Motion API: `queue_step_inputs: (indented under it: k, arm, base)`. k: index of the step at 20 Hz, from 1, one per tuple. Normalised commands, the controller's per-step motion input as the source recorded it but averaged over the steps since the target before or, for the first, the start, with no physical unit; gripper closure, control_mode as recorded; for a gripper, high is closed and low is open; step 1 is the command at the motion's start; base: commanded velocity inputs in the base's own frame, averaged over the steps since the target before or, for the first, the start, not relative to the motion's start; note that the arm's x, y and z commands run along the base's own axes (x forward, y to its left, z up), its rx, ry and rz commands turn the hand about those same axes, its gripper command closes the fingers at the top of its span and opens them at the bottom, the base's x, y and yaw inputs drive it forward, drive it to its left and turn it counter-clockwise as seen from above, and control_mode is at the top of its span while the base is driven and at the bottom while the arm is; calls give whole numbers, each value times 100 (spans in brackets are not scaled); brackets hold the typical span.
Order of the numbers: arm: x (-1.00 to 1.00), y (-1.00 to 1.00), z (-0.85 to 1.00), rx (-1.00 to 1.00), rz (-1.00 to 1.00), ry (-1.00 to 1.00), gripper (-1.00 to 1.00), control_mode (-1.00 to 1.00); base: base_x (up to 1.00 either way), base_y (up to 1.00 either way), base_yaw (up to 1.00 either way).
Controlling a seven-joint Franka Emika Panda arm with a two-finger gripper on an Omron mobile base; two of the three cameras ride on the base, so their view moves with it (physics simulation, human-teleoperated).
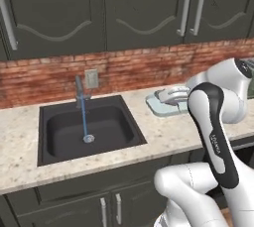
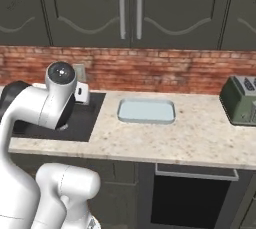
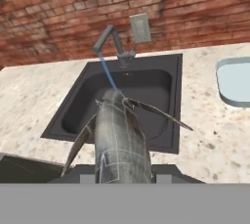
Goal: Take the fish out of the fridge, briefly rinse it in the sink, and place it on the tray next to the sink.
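The fish (image 3: 118, 140) juts straight out ahead of the jaws, which are clamped on it, its far end not yet over the sink (image 3: 88, 105) basin. It's slick and slim — it could slip free short of the tray (image 3: 237, 83), off to the jaws' side.

Small lettering on arm link (image 1: 217, 144), illegible; nothing else readable.

Kitchen: sink (image 1: 89, 127) in stone counter (image 2: 200, 143), brick backsplash (image 1: 129, 67), toaster (image 2: 241, 100), dark cabinets (image 2: 130, 8).
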Motion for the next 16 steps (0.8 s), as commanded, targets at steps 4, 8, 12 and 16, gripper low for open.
queue_step_inputs:
  k: [4,8,12,16]
  arm:
    - [0,0,0,0,0,0,100,100]
    - [0,0,0,0,0,0,100,100]
    - [0,0,0,0,0,0,100,100]
    - [0,0,0,0,0,0,100,100]
  base:
    - [35,0,0]
    - [38,3,0]
    - [-1,75,0]
    - [0,47,0]
